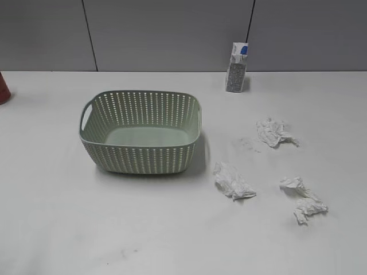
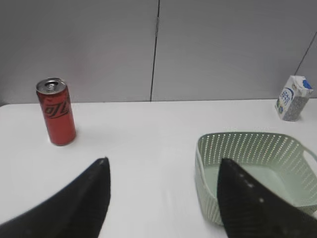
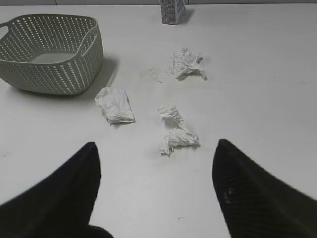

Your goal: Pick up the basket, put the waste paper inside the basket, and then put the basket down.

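Both pincers, left point(image 2: 163, 171) and right point(image 3: 156, 153), spread and empty; light basket point(image 1: 140, 152) may skid across counter point(image 1: 69, 229) if its slotted wall is nudged before being gripped.

We can read only a dark script logo running across the red aluminium drink can point(image 2: 56, 111); the blue mark on the upright white-grey carton point(image 2: 293, 98) stays illegible.

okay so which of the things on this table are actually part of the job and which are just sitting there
Part of the job:
basket
three waste paper wads: nearest the basket, far one, right one

Just lying about:
red can
white carton
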